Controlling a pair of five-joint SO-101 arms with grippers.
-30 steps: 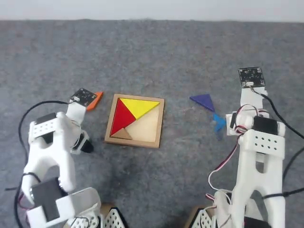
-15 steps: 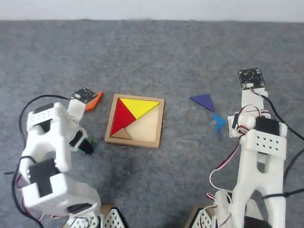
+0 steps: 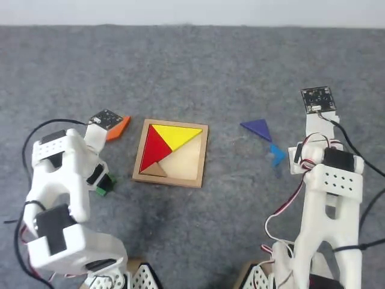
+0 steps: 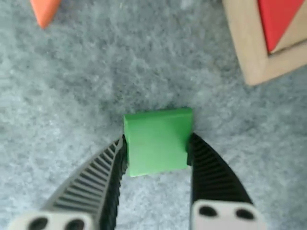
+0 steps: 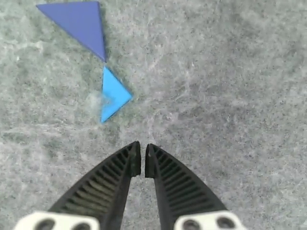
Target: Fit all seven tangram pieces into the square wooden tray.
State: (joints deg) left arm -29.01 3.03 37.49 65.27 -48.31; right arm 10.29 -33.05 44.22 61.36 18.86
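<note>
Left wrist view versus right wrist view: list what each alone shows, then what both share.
Left wrist view: the left hand shut on the green square, an orange piece, a corner of the wooden tray with the red piece. Right wrist view: the right hand shut and empty, the dark blue triangle, the light blue triangle. Shared: the grey carpet.

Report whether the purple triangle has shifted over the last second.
No. In the high view the purple triangle lies where it did, to the right of the wooden tray, its near tip by the light blue triangle.
</note>
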